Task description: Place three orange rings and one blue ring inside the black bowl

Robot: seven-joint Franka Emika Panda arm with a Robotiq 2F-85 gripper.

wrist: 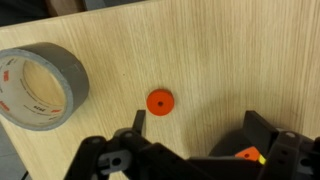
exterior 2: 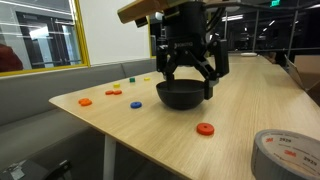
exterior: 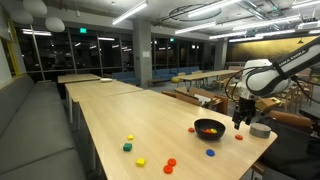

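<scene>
1. The claw [exterior 2: 187, 78] is wide apart and holds nothing. It hangs over the surface [exterior 2: 140, 135], close to the bowl [exterior 2: 180, 97].
2. One orange ring [wrist: 159, 101] lies flat below the claw, near the tape [wrist: 40, 85].
3. The blue ring [exterior 2: 136, 103] and several more orange rings [exterior: 168, 165] lie past the bowl, apart from it.
4. Some small orange and yellow pieces are in the bowl.
5. The ring is thin and sits nearer one finger. The claw could knock it away or hit the surface.
6. The claw could also bump the tape.
</scene>
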